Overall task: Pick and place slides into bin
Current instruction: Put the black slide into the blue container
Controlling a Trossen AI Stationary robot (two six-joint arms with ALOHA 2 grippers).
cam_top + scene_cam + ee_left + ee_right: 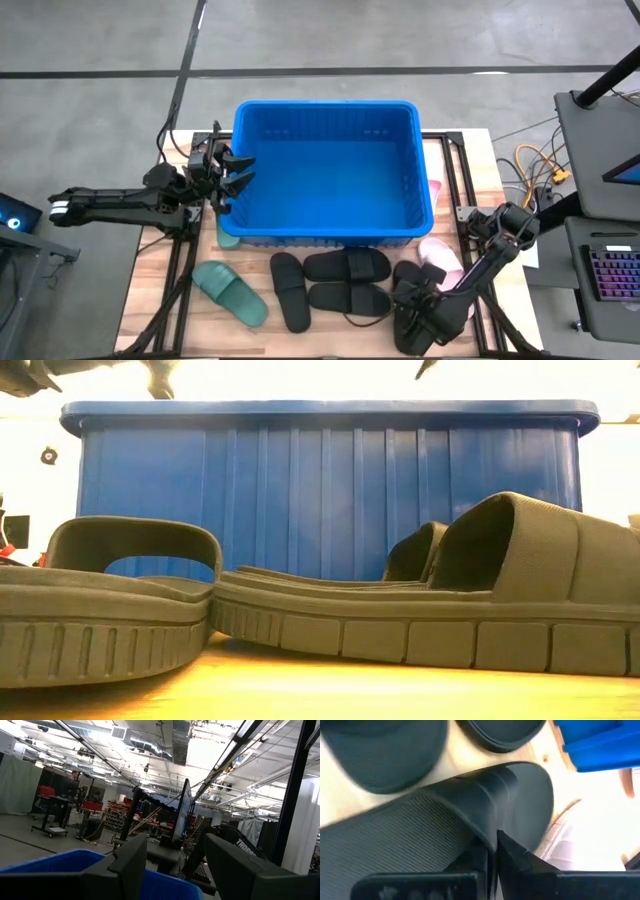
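Fingers of the right gripper (492, 865) are pinched together on the edge of a black slide (445, 820) at the near right corner of the worktop (160, 285), its long axis running roughly near to far. From there the bin (325, 240) lies up and to the left, just beyond the row of black slides (345, 280) lying crosswise and the green slide (230, 292) angled left. Over at the bin's left wall, the left gripper (232, 172) hovers, fingers apart, holding nothing.

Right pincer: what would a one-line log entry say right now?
right pincer: shut on black slide | left pincer: open at bin rim | bin: empty
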